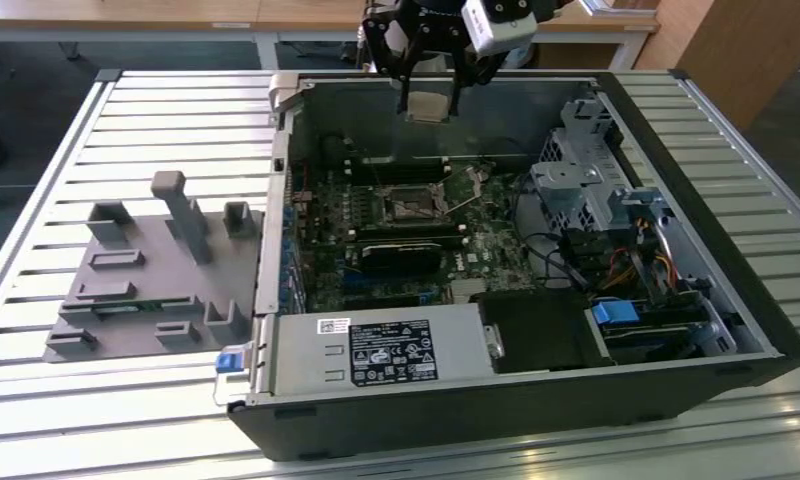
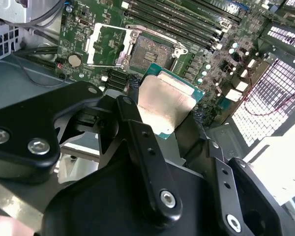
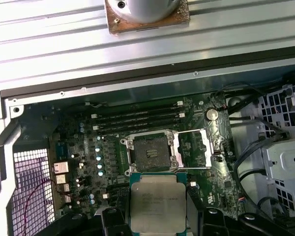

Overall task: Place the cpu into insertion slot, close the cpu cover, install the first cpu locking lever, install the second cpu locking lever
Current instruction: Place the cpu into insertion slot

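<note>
— so, which step is in hand?
— step one, judging by the layout. gripper (image 1: 430, 100) fingers (image 2: 128, 110) pinch the cpu (image 3: 157, 201) by its edges, above the board (image 3: 221, 169), apart from the open slot (image 3: 151, 152); cover (image 3: 195, 147) is swung aside. seating likely calls for squaring cpu over slot.

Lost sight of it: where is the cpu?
In the first wrist view the cpu is held by the gripper, short of the empty insertion slot.

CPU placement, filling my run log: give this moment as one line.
fingers: shut on silvery square cpu; dark square insertion slot: empty; silvery metal cpu cover: open
</note>
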Motion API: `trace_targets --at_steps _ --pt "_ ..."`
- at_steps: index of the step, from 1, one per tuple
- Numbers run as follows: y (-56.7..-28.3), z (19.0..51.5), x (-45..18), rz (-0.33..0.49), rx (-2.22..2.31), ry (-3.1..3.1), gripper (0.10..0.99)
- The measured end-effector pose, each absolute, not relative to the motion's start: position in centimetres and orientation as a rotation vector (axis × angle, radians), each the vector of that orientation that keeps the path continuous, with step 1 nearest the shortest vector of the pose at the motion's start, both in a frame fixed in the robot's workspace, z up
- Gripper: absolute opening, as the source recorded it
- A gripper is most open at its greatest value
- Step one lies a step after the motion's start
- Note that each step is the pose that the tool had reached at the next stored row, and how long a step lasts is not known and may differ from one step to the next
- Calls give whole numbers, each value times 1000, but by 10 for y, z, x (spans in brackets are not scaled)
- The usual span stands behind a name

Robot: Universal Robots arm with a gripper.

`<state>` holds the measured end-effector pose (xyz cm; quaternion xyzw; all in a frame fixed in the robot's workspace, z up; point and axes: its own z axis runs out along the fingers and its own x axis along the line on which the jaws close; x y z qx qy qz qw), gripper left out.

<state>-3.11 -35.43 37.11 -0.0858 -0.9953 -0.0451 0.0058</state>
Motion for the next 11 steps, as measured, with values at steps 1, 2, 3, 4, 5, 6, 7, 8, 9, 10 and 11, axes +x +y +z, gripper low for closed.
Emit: trace_targets --at_steps 1,2,3,4,5,6,7,8,9,10,11 --pt "-354 371 -31 -141 -277 -3115 541" --pt "-354 371 -31 -141 -284 -3114 541" --pt "-354 371 -31 -141 -290 -3114 541" --pt "-354 371 -31 -141 -296 -3114 541" --pt "-354 371 -31 -141 -303 -3113 541" --pt "-354 371 -31 -141 -309 -3113 541" --pt "-354 371 -31 -141 -315 -3112 541" --pt "-354 371 -31 -141 -322 -3112 541" --pt "-354 371 -31 -141 -328 -3111 541" --pt "-354 371 -31 -141 -335 -3111 541" --pt "-354 371 -31 -142 -342 -3110 541"
